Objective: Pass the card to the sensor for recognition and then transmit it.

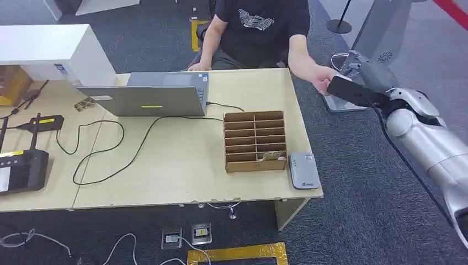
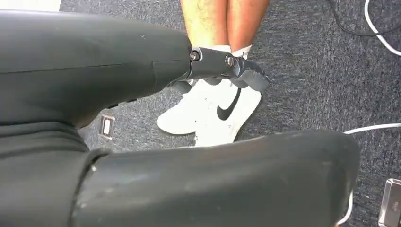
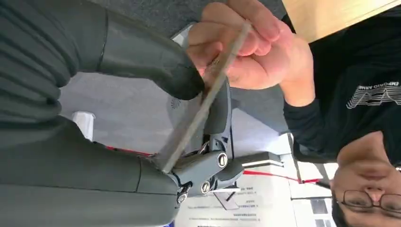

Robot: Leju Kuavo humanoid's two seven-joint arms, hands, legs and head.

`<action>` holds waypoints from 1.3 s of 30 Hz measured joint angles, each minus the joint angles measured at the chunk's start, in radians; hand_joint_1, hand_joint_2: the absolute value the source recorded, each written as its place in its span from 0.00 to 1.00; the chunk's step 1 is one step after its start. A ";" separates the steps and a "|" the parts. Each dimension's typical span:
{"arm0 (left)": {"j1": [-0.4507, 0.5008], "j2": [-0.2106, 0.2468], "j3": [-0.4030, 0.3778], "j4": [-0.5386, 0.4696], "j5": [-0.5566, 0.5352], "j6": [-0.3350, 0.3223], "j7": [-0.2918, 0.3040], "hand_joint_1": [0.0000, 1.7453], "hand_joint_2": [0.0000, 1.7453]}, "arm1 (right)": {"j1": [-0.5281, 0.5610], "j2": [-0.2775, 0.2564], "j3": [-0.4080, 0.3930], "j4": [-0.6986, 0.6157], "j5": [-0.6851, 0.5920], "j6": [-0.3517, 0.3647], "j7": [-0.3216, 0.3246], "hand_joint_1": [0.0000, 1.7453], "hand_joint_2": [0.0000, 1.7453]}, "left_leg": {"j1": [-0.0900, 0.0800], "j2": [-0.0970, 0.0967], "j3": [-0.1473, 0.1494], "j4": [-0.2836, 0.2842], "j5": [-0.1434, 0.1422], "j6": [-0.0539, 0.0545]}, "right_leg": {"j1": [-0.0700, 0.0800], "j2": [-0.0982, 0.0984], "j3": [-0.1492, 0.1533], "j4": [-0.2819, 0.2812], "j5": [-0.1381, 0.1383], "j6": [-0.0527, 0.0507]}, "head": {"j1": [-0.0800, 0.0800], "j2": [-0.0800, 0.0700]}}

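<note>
The right hand (image 1: 353, 91) is held out past the far right corner of the pale wooden table (image 1: 182, 165), over dark grey carpet (image 1: 353, 182). A thin black card (image 3: 201, 106) is pinched between the thick grey thumb and the darker fingers (image 3: 220, 111); seen edge-on in the right wrist view, it runs from the base of the hand outward. The card's outer end is also gripped by the hand of a person in a black printed T-shirt (image 3: 246, 52), seated at the table's far edge.

The brown cardboard divider box (image 1: 255, 141) stands near the table's right edge, with the flat grey card sensor (image 1: 303, 170) just beside it at the near right corner. A silver laptop (image 1: 146, 96) is seen at the far edge, its black cable trailing across the top. Open carpet lies to the right of the table.

The left hand (image 2: 222, 66) hangs above the floor; it is fully open, nothing held.
</note>
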 joint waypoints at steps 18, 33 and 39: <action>0.003 -0.003 -0.002 -0.008 0.004 0.000 0.020 0.00 0.00 | 0.118 -0.016 0.040 -0.042 -0.084 0.016 0.079 1.00 1.00 | 0.000 0.000 -0.001 0.000 0.000 0.000 | 0.000 -0.001 0.000 -0.001 0.000 0.000 | 0.000 0.000; 0.006 -0.007 -0.002 -0.008 0.007 0.000 0.015 0.00 0.00 | 0.319 -0.076 0.035 -0.213 -0.124 -0.050 0.155 1.00 1.00 | 0.000 0.000 -0.001 0.000 -0.001 0.000 | 0.000 0.000 0.000 0.000 0.000 0.000 | 0.000 0.000; 0.006 -0.011 -0.002 -0.009 0.003 0.000 0.015 0.00 0.00 | 0.403 -0.105 0.021 -0.376 -0.121 -0.045 0.218 1.00 1.00 | 0.000 0.000 -0.001 0.000 -0.001 0.000 | 0.000 0.000 -0.001 -0.001 0.000 0.000 | 0.000 0.000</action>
